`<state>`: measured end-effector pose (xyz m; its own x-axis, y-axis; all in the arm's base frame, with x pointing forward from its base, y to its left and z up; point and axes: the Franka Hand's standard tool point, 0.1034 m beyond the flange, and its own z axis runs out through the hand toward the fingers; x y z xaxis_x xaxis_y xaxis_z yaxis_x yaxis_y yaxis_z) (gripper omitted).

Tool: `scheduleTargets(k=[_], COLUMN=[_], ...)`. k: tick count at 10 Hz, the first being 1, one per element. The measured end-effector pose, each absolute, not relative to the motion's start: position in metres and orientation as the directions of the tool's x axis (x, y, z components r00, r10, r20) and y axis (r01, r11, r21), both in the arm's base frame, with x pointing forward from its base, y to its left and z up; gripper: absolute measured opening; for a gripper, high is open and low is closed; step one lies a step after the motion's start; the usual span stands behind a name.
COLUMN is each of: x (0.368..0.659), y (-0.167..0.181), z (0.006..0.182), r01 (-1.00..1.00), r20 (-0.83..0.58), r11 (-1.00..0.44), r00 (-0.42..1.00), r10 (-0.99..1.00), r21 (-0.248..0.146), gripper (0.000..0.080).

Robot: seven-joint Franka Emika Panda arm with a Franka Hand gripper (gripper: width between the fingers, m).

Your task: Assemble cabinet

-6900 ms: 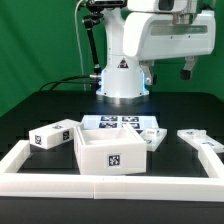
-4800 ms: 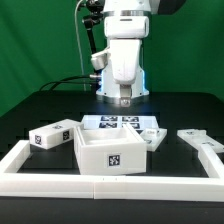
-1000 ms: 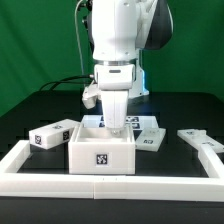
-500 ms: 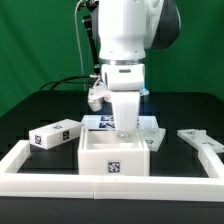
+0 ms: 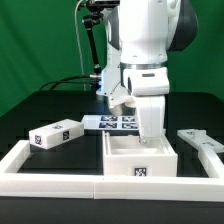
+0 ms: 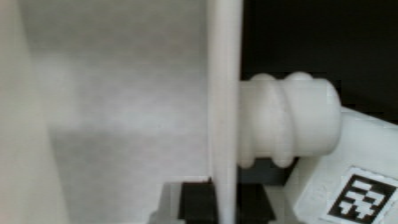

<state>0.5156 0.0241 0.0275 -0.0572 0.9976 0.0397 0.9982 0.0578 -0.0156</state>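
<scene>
We are seeing the gripper (image 5: pixel 150 134) pinching a thin wall of the cabinet (image 5: pixel 139 168), which is sitting by the front rail (image 5: pixel 60 186). We are guessing it is light, stiff and smooth, so the wall grips best.

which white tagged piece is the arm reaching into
The large open white plastic box at the front; the small white block and angled white piece sit apart.
</scene>
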Motion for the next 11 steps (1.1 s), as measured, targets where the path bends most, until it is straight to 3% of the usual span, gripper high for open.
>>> scheduleTargets(k=[2,7,11], x=[0.516,0.53,0.533], y=[0.025,0.081,0.1], z=[0.027,0.027,0.027], r01=[0.998,0.999,1.0], r20=[0.04,0.067,0.079], r11=[0.058,-0.041,-0.01], r00=[-0.058,0.042,0.011], r10=[0.998,0.997,0.997], r21=[-0.015,-0.009,-0.013], gripper=[0.0035,0.0035,0.0035])
